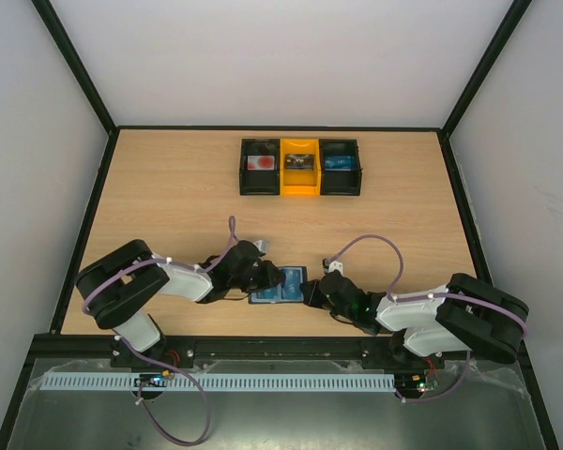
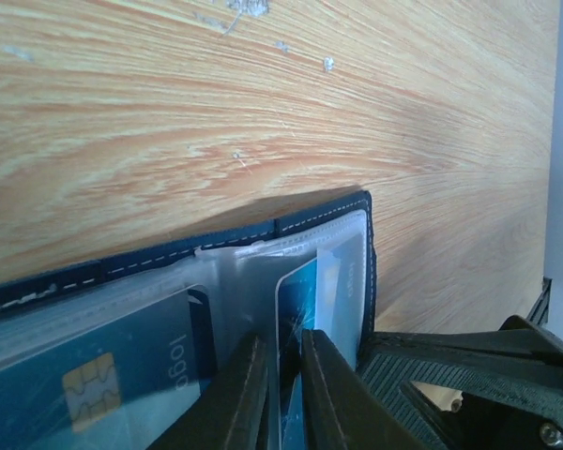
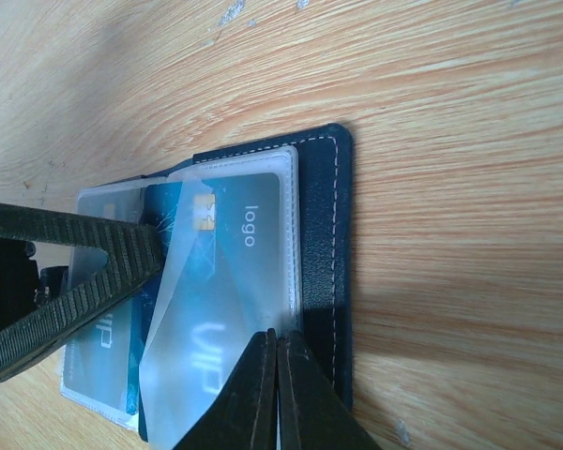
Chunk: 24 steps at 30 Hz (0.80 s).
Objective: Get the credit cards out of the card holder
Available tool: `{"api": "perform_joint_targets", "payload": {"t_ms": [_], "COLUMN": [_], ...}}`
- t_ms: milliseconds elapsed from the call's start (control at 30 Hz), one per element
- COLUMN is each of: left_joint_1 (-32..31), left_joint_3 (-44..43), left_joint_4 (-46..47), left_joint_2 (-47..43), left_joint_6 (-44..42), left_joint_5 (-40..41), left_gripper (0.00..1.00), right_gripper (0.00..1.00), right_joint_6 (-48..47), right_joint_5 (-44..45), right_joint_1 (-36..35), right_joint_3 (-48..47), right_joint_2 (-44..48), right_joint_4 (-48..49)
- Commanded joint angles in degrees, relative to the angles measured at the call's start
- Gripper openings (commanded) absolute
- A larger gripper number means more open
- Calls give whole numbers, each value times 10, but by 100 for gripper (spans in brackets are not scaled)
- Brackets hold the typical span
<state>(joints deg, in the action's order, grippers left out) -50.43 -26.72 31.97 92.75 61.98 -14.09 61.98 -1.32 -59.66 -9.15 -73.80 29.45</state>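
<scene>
The dark navy card holder (image 1: pixel 280 286) lies open on the wooden table between my two grippers. In the left wrist view its stitched edge (image 2: pixel 169 258) frames clear pockets. My left gripper (image 2: pixel 286 375) is closing on the edge of a blue credit card (image 2: pixel 305 300) that sticks partly out of a pocket. A second blue card (image 2: pixel 122 366) with a chip lies in the neighbouring pocket. In the right wrist view my right gripper (image 3: pixel 276 366) is shut on the clear pocket flap of the card holder (image 3: pixel 319 234), beside a blue card (image 3: pixel 249 253) printed "logo".
Three small boxes stand in a row at the back: black (image 1: pixel 261 167), yellow (image 1: pixel 299 167) and black (image 1: pixel 341 167), each with something inside. Black frame rails run along the table's sides. The left gripper's fingers (image 3: pixel 84 244) cross the right wrist view.
</scene>
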Motion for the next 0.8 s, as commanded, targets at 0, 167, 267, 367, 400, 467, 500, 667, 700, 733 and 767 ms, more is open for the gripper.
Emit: {"api": "perform_joint_targets", "payload": {"t_ms": [0,167,267,367,400,467,500,667,700,733,767], "left_joint_1": [4,8,10,12,13,15,16,23,23,24,26], "left_joint_3": [4,15,27,42,44,49,53,67,71,74,77], "left_joint_4": [17,24,38,58,58,57,57,31,26,21,16], "left_joint_2": [-2,-15,-24,-34,-38,-49,-54,-84,-92,-100,-109], "left_joint_6": [-5,-3,-1,6,7,7,6,1,1,1,2], "left_joint_5": [3,0,-5,-11,-12,-11,-10,5,10,15,20], "left_gripper": [7,3,3,3,3,3,3,3,3,3,3], "right_gripper": [4,4,4,4,4,4,4,4,4,4,4], "right_joint_6": [-1,2,3,4,5,6,6,8,8,8,8], "right_joint_5": [18,21,23,23,24,25,26,30,30,29,29], "right_joint_1": [-2,-3,-3,-3,-3,-2,-3,-3,-3,-2,-3], "right_joint_3": [18,19,19,19,19,19,19,18,17,17,16], "right_joint_2": [-10,-12,-12,-10,-7,-2,0,8,8,9,10], "right_joint_4": [-45,-44,-45,-47,-49,-51,-53,-59,-60,-61,-62]}}
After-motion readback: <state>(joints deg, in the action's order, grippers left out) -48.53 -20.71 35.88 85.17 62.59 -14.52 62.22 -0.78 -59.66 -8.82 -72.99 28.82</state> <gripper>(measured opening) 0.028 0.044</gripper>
